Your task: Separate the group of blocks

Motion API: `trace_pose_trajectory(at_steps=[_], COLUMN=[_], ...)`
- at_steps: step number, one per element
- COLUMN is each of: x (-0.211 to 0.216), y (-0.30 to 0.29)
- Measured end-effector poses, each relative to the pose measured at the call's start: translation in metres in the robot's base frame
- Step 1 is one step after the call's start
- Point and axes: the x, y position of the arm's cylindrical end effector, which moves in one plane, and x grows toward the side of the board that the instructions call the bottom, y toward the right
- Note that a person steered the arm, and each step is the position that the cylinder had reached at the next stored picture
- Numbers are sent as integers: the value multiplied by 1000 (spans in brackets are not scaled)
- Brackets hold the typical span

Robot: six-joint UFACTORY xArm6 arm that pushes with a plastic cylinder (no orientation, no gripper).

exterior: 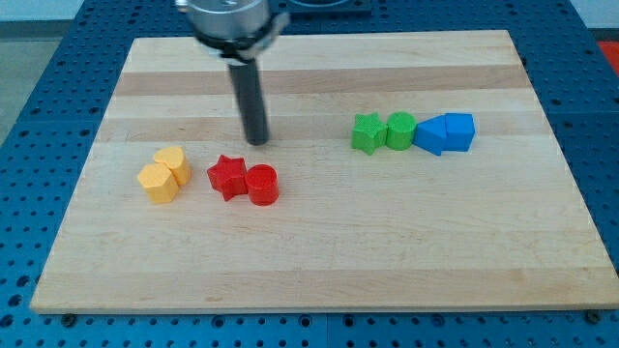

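Note:
My tip rests on the board above the red pair, a short gap from them. A red star touches a red cylinder to its right. To their left, two yellow blocks sit pressed together. At the view's right a row touches end to end: a green star, a green cylinder, a blue block and a second blue block.
The blocks lie on a light wooden board set on a blue perforated table. The arm's round grey body hangs over the board's top edge.

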Motion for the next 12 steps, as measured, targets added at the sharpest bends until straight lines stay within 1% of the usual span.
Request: trace_pose_trajectory(at_steps=[1,2,3,4,5,6,7,8,9,10,11,12], x=[25,39,37,25,25,25,22,13,7,23,27,5], y=[56,113,160,166,166,181,210,225,229,229,224,224])
